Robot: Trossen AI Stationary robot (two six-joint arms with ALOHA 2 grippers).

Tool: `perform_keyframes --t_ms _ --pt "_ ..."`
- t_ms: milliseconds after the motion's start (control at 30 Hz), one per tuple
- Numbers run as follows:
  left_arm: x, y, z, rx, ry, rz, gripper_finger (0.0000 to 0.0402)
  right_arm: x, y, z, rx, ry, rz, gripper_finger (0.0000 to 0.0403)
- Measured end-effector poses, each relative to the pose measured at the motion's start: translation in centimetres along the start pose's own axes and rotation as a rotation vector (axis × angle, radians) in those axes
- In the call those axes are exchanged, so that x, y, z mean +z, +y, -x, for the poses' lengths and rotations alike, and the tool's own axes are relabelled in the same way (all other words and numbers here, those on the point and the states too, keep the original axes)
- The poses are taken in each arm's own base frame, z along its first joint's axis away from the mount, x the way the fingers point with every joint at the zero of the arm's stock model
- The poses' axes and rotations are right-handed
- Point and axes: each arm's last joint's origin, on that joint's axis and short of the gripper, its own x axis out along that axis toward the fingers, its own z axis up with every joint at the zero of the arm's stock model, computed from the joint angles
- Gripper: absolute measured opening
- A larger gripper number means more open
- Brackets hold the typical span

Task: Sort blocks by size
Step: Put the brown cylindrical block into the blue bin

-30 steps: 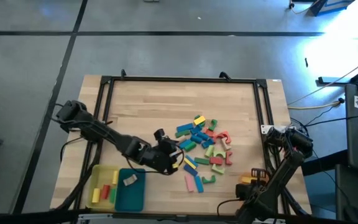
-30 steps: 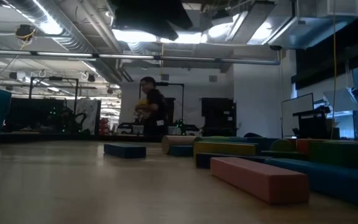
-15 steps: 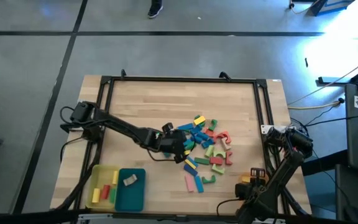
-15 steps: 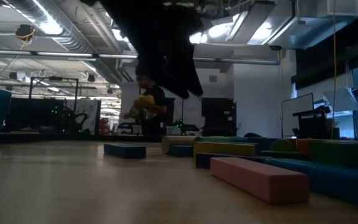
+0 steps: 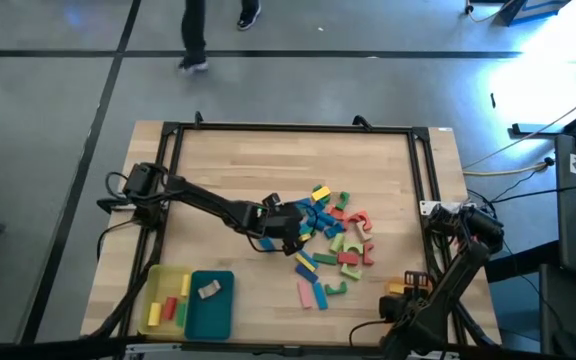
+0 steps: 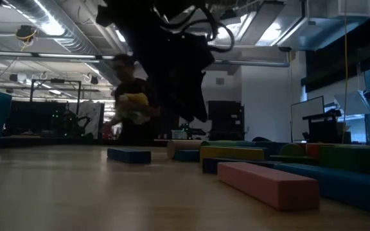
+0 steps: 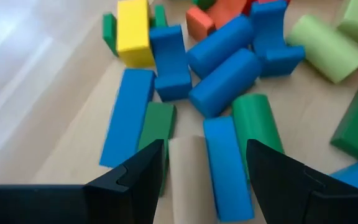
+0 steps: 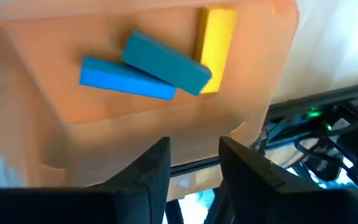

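The left gripper [image 5: 296,226] is extended over the wooden desk [image 5: 238,170] to the near-left edge of the pile of blocks [image 5: 330,238], which lies right of the desk's centre. In the left wrist view its jaws stand wide apart with a pale beige block between them; a blue bar [image 7: 227,167] lies just inside one finger and a dark green bar [image 7: 156,127] just beside the other finger, with a longer blue bar [image 7: 127,116] next to that. Further on in that view lie a yellow block [image 7: 133,32], two blue cylinders [image 7: 224,83] side by side, and a pale green cylinder [image 7: 325,48]. The right gripper [image 8: 194,180] is low at the desk's front right corner, above an orange tray [image 8: 135,118]; its jaws are parted and grip nothing. That tray holds a blue bar [image 8: 126,79], a teal bar [image 8: 166,62] resting across it, and a yellow bar [image 8: 215,38] touching the teal one. At the front left of the desk sit a yellow tray [image 5: 163,300] holding several small blocks and a teal tray [image 5: 211,308] holding one pale block [image 5: 208,290]. A person [image 6: 130,102] holding something yellow is in the room beyond the desk in the low view.
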Motion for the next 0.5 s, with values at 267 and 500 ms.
perform_keyframes --t_ms 267,500 --pt "-0.8 -0.1 -1.5 0.019 0.035 -0.016 0.0205 -0.7 -0.7 2.6 0.022 -0.164 0.011 0.0138" --pt "-1.4 0.2 -2.7 0.045 0.071 -0.025 0.0205 -1.1 -1.3 4.6 0.028 -0.313 0.017 0.0138"
